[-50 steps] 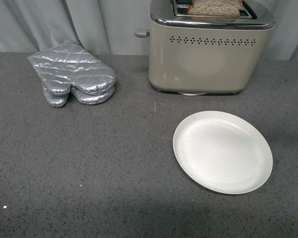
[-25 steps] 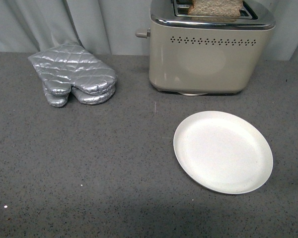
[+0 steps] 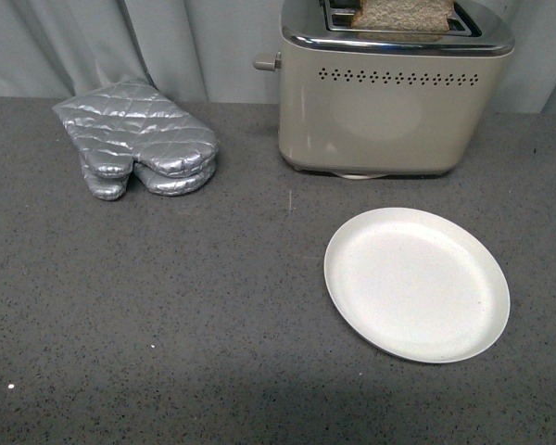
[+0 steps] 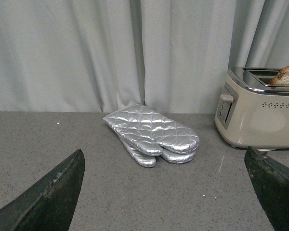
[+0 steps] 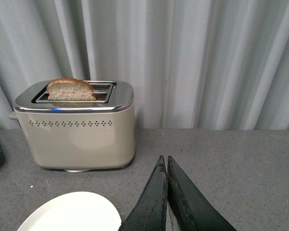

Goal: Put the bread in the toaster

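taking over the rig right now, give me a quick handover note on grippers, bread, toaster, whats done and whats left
Left gripper: open, fingers spread wide, holding nothing, low over the countertop and facing the silver oven mitts.
Right gripper: shut, empty, near the white plate.
Bread: standing in a slot of the toaster, its rounded top sticking up above the chrome.
The plate has nothing on it.
Done: the slice is in the toaster.
Left: probably nothing for the placement itself; the side lever looks up, in case toasting is wanted.
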Robot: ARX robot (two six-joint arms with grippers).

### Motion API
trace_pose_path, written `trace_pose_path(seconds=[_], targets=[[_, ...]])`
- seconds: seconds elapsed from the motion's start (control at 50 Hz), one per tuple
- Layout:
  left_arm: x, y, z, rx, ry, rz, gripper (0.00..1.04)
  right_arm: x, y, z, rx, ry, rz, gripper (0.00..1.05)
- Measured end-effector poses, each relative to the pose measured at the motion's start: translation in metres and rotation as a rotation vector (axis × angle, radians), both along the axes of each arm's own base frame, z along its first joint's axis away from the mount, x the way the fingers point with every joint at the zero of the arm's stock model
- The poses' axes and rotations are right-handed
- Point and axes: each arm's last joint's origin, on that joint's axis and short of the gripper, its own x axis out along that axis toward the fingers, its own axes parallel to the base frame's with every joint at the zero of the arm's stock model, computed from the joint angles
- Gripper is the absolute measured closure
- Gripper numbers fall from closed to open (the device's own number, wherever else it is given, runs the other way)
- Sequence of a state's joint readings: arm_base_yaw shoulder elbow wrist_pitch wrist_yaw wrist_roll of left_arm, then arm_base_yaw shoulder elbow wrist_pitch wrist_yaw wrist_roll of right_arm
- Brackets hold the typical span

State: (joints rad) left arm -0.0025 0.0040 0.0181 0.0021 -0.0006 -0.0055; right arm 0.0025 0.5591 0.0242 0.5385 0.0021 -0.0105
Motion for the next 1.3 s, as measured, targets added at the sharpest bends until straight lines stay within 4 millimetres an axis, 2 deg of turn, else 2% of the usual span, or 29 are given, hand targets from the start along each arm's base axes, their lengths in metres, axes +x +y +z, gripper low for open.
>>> trace_pose_path(seconds=[0.08, 1.12, 1.3], targets=[[0.0, 0.0, 0.0, 0.0, 0.0, 0.0, 0.07, -0.004, 0.0, -0.005, 0.0, 0.01, 0.0, 1.04], [0.0, 0.0, 0.0, 0.0, 0.0, 0.0, 0.07, -0.026, 0.0, -0.003, 0.0, -0.004, 0.0, 1.04], [0.0, 0.0, 0.0, 0.0, 0.0, 0.0, 0.07, -0.037, 0.0, -0.005, 0.0, 0.0, 0.001, 1.04]])
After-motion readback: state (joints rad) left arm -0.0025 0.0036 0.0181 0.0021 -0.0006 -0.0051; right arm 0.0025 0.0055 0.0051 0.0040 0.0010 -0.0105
